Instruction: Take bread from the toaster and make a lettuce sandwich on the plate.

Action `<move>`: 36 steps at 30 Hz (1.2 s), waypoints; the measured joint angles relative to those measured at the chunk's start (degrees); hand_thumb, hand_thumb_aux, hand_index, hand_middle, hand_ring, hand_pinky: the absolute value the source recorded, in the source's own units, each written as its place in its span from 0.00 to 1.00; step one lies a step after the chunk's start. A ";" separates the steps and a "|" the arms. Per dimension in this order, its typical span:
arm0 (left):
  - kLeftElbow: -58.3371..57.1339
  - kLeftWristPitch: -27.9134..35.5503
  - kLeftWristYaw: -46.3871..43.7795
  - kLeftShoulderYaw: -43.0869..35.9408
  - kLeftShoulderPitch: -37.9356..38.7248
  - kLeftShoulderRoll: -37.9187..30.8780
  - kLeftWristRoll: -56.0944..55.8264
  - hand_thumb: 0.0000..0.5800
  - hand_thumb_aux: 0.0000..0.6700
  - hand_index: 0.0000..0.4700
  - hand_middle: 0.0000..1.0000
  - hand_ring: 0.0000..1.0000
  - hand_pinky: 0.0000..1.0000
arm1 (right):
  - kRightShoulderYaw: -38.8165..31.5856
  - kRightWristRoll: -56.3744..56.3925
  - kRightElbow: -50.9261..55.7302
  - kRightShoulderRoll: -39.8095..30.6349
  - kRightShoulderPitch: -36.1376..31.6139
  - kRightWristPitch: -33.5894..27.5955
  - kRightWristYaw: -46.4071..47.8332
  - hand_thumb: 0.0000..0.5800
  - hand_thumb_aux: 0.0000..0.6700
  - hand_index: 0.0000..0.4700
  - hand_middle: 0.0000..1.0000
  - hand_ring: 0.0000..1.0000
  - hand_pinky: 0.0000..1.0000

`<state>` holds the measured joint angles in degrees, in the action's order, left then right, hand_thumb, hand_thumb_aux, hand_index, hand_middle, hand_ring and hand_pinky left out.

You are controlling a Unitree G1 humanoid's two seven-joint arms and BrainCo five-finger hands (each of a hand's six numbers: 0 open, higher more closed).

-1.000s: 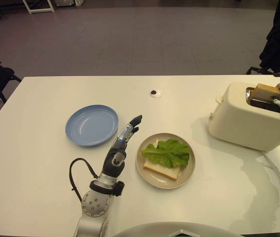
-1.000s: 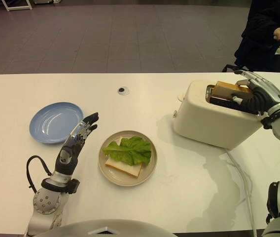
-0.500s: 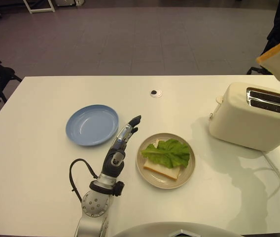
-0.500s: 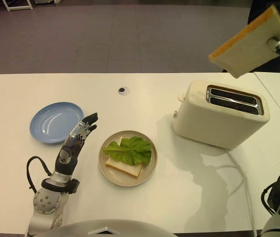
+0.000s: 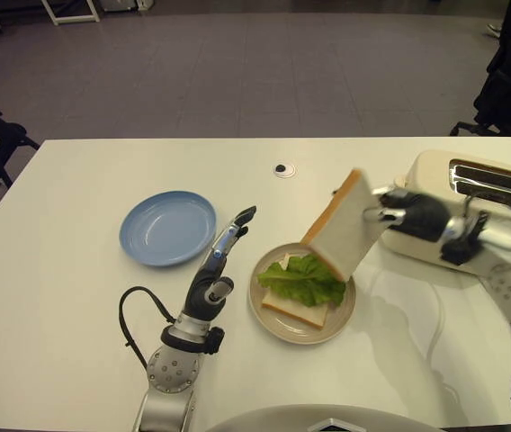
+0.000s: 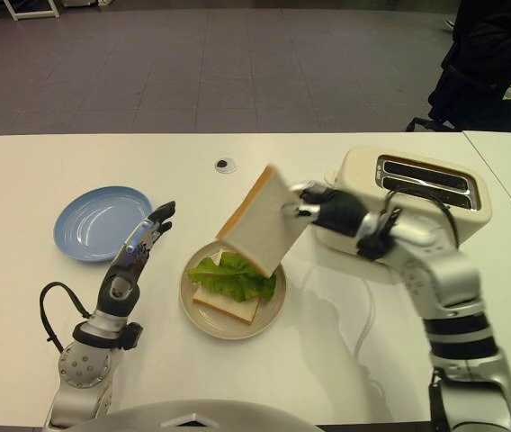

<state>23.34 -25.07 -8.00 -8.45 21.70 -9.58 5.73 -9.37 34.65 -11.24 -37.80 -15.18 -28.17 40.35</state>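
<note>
White table, bread slice in right hand above lettuce

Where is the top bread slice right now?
The bread slice is in the right hand, tilted over the lettuce on the tan plate, just left of the toaster.

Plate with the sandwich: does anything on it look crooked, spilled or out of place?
Nothing is spilled. The lettuce lies on the lower slice, inside the plate. Only the top slice is askew: the right hand holds it steeply tilted above the lettuce, not yet laid down.
</note>
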 measured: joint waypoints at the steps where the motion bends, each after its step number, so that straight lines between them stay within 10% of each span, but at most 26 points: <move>1: -0.16 -0.13 0.06 0.02 0.03 -0.04 0.27 0.00 0.00 0.00 0.00 0.00 0.00 | -1.52 -1.98 0.06 0.88 0.26 0.23 -0.07 1.00 1.00 1.00 0.00 0.00 0.00; 13: -0.92 -2.71 0.96 -0.35 0.38 -0.71 9.28 0.00 0.00 0.00 0.00 0.00 0.00 | -7.92 -20.96 6.99 6.47 0.88 10.23 -1.85 1.00 1.00 1.00 0.00 0.00 0.00; 32: -4.47 -3.03 9.85 -10.92 -2.02 -13.10 61.47 0.00 0.00 0.00 0.00 0.00 0.00 | -9.76 -30.84 11.88 11.23 0.87 17.89 -2.13 0.99 0.90 0.90 0.00 0.00 0.00; 33: -4.79 -2.66 9.90 -11.32 -2.28 -13.34 61.62 0.00 0.00 0.00 0.00 0.00 0.00 | -9.73 -31.03 11.87 11.33 0.88 17.88 -2.12 0.89 0.66 0.66 0.00 0.00 0.00; 34: -5.02 -2.24 9.92 -11.74 -2.46 -13.71 61.61 0.00 0.00 0.00 0.00 0.00 0.00 | -9.69 -31.28 11.87 11.54 0.88 17.85 -2.17 0.57 0.35 0.35 0.00 0.00 0.00; 35: -5.11 -1.71 9.93 -12.06 -2.59 -14.00 61.61 0.01 0.00 0.00 0.00 0.00 0.00 | -9.48 -31.36 11.95 11.88 0.88 17.76 -2.31 0.00 0.00 0.00 0.00 0.00 0.00; 36: -5.17 -1.15 9.93 -12.49 -2.77 -14.21 61.61 0.08 0.04 0.04 0.00 0.00 0.00 | -9.24 -31.40 12.17 12.29 0.88 17.71 -2.44 0.00 0.00 0.00 0.00 0.00 0.00</move>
<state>18.17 -26.21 1.93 -20.94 18.93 -23.79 67.33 -18.62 3.25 0.92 -25.50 -14.29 -10.46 37.92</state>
